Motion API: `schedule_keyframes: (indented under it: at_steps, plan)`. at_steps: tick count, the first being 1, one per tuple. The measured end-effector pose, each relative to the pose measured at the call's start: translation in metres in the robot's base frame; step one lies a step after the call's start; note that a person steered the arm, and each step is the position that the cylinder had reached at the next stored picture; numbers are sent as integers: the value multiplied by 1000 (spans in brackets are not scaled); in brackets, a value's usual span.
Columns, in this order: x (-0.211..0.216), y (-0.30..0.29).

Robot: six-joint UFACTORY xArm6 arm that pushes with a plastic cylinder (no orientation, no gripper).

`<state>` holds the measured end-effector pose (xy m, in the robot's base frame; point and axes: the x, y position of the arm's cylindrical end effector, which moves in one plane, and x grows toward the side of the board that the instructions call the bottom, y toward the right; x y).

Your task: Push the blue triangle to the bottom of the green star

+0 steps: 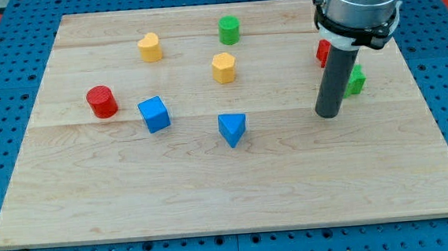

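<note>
The blue triangle lies near the middle of the wooden board. The green star sits at the view's right, partly hidden behind my rod. My tip rests on the board just below and left of the green star, well to the right of the blue triangle and apart from it.
A blue cube and a red cylinder lie at the left. A yellow heart, a green cylinder and a yellow hexagon lie toward the top. A red block is partly hidden behind the rod.
</note>
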<state>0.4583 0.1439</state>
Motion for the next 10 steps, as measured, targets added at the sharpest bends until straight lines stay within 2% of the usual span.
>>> schedule_keyframes:
  at_steps: [2, 3, 4, 6, 7, 8, 9, 10]
  plan:
    - [0, -7]
    - [4, -30]
    - [8, -17]
    - [59, -98]
    - [34, -159]
    - [9, -161]
    - [-1, -223]
    - [-16, -219]
